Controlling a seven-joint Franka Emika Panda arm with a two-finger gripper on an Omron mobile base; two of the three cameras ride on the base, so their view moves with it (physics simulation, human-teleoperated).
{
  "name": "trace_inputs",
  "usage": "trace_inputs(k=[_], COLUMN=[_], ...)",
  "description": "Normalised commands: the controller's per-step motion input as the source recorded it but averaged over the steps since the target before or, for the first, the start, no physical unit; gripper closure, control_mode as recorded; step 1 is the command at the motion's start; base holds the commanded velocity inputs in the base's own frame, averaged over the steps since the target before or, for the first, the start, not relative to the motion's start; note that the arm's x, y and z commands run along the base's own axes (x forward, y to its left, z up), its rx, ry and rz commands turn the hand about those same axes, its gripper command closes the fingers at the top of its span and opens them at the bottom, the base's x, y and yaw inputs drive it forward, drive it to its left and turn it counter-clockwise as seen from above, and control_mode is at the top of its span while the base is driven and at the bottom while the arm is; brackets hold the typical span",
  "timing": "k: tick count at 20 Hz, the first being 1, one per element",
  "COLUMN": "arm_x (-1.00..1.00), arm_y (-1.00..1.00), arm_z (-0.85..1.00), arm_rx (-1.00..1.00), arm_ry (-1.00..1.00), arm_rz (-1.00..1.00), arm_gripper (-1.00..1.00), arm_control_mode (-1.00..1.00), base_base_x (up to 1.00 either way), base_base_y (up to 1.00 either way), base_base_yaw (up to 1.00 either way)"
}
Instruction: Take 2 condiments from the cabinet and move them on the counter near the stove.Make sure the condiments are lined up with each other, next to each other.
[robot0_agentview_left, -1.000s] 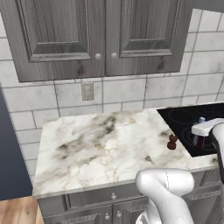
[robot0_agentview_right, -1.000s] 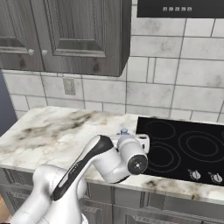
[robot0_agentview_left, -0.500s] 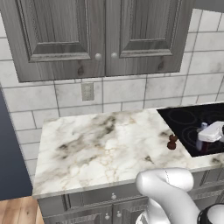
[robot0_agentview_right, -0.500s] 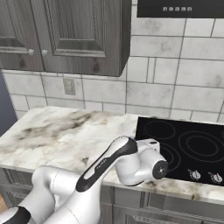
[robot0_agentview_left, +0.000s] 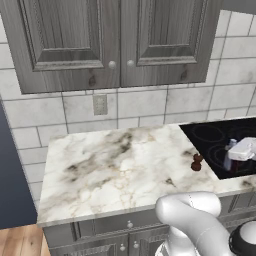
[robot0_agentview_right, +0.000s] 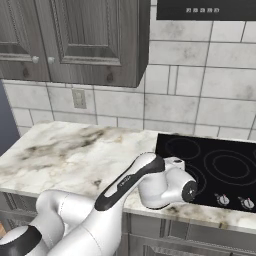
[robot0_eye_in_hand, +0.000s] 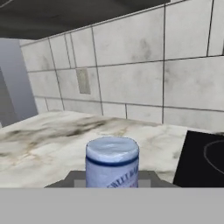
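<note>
A: What was the gripper (robot0_agentview_left: 234, 161) doing?

B: Its jaws were pressed in on the slim bottle (robot0_eye_in_hand: 112, 162). From the hand view, the blue-white cap sat right between the fingers, upright, with a dark band under the cap and dark blue lettering on the body. From the left base view, the bottle (robot0_agentview_left: 231, 156) hung under the white hand over the left part of the stove (robot0_agentview_left: 220, 145).

A: And the other condiment?

B: The red-brown shaker (robot0_agentview_left: 196, 162) stood upright on the counter (robot0_agentview_left: 110, 165), just beside the stove's left edge and near the counter's front. The held bottle was near it, a little to its right; whether the bottle touched the glass I could not tell.

A: How much room was there?

B: Plenty to the left of the shaker: the marble ran bare across to its left end. The front edge was a little in front of the shaker. From the right base view, the arm's elbow and forearm lay over the front of the counter (robot0_agentview_right: 65, 155) and hid that spot, with the stove (robot0_agentview_right: 220, 167) and its silver knobs (robot0_agentview_right: 234, 201) to the right.

A: The surroundings?

B: Pale tiled wall (robot0_agentview_left: 150, 102) with an outlet (robot0_agentview_left: 100, 104), and the grey cabinet (robot0_agentview_left: 115, 40) above, both doors closed.
</note>
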Motion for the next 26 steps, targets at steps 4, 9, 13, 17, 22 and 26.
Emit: trace_inputs(k=[4,9,13,17,22,26], arm_x=[0.11,0.09,0.06,0.04,0.17,0.27], arm_y=[0.26,0.12,0.09,0.24,0.17,0.05], arm_z=[-0.19,-0.16,-0.06,-0.13,-0.15,-0.14], arm_rx=[0.0,0.04,0.05,0.0,0.0,0.0], arm_ry=[0.0,0.0,0.02,0.0,-0.01,-0.01], arm_rz=[-0.12,-0.17,-0.13,-0.1,-0.06,0.0], arm_gripper=[1.0,1.0,1.0,1.0,1.0,1.0], arm_control_mode=[-1.0,-1.0,-1.0,-1.0,-1.0,-1.0], base_base_x=[0.0,0.0,0.0,0.0,0.0,0.0], base_base_y=[0.0,0.0,0.0,0.0,0.0,0.0], base_base_yaw=[0.0,0.0,0.0,0.0,0.0,0.0])
